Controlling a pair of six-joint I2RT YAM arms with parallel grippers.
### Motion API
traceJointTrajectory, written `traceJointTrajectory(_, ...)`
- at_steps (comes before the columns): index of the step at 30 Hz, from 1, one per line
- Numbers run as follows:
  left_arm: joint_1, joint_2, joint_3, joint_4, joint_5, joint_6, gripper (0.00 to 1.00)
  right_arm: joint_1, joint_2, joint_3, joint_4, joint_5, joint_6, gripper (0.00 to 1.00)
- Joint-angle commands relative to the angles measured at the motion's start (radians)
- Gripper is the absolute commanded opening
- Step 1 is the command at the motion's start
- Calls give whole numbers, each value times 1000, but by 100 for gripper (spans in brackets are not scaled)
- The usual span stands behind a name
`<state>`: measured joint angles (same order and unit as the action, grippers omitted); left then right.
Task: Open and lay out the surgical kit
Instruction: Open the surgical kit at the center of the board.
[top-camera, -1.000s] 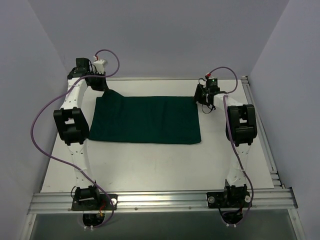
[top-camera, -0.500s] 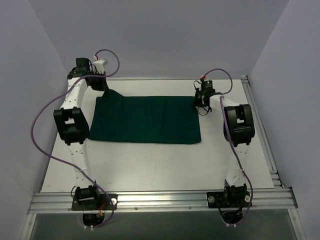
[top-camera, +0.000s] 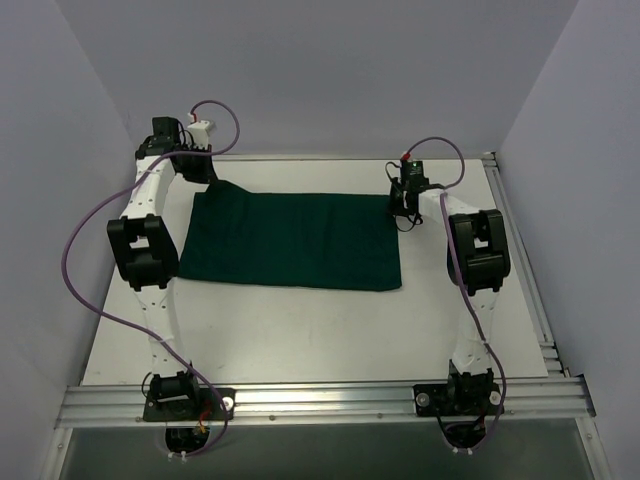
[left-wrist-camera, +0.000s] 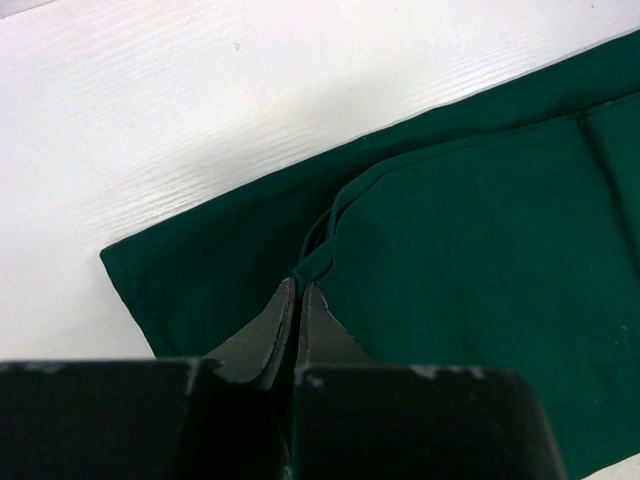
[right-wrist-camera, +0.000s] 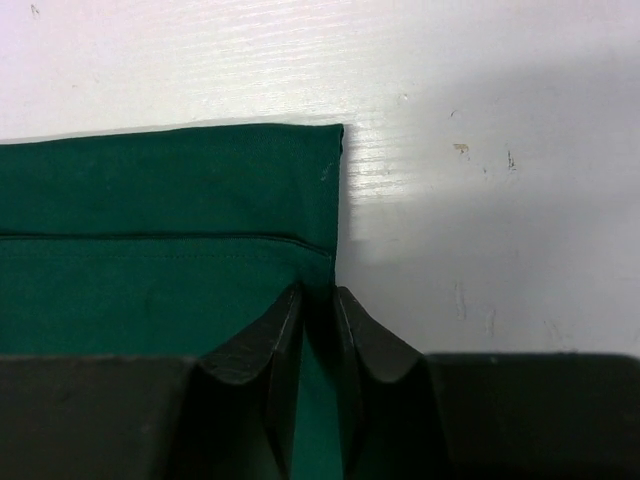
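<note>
L hand (left-wrist-camera: 298, 287), R hand (right-wrist-camera: 318, 293) on cloth (top-camera: 290, 240)

The cloth wrap (top-camera: 290, 240) is plain dark green. The worktop (top-camera: 320, 330) is white with faint grain; cables (top-camera: 66, 260) are purple.

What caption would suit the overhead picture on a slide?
The left gripper and right gripper each pinch a far corner of the folded dark green cloth on the white table.

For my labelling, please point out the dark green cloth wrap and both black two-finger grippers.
dark green cloth wrap (top-camera: 290, 240): top external view, middle of its surface.
left gripper (left-wrist-camera: 298, 287): left wrist view, between fingertips, at the cloth fold.
right gripper (right-wrist-camera: 318, 292): right wrist view, between fingertips, at the cloth edge.
</note>
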<state>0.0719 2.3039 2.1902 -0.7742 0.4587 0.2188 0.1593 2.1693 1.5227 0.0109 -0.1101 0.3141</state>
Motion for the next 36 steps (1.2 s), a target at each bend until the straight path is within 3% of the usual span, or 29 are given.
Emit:
traceJointTrajectory(1, 5, -67, -1, 10, 29, 10, 2, 13, -55, 14, -42, 21, -1, 15)
traceJointTrajectory(9, 5, -66, 2, 10, 26, 10, 2, 52, -74, 24, -63, 96, -21, 27)
traceJointTrajectory(15, 3, -61, 5, 10, 26, 11, 2, 55, -74, 19, -61, 107, -24, 10)
traceJointTrajectory(17, 5, -61, 3, 9, 26, 11, 2, 57, -68, 24, -69, 107, -21, 9)
traceJointTrajectory(20, 5, -61, 5, 9, 26, 13, 2, 60, -75, 27, -80, 156, -23, 20)
traceJointTrajectory(22, 5, -60, 6, 9, 26, 13, 2, 62, -80, 27, -84, 176, -26, 22)
traceJointTrajectory(30, 5, -51, 14, 9, 28, 7, 2, 82, -109, 27, -92, 239, -36, 14)
traceJointTrajectory(32, 5, -51, 14, 9, 28, 7, 2, 83, -111, 25, -89, 233, -38, 0)
traceJointTrajectory(36, 5, -51, 14, 4, 28, 11, 2, 83, -108, 31, -89, 228, -38, 0)
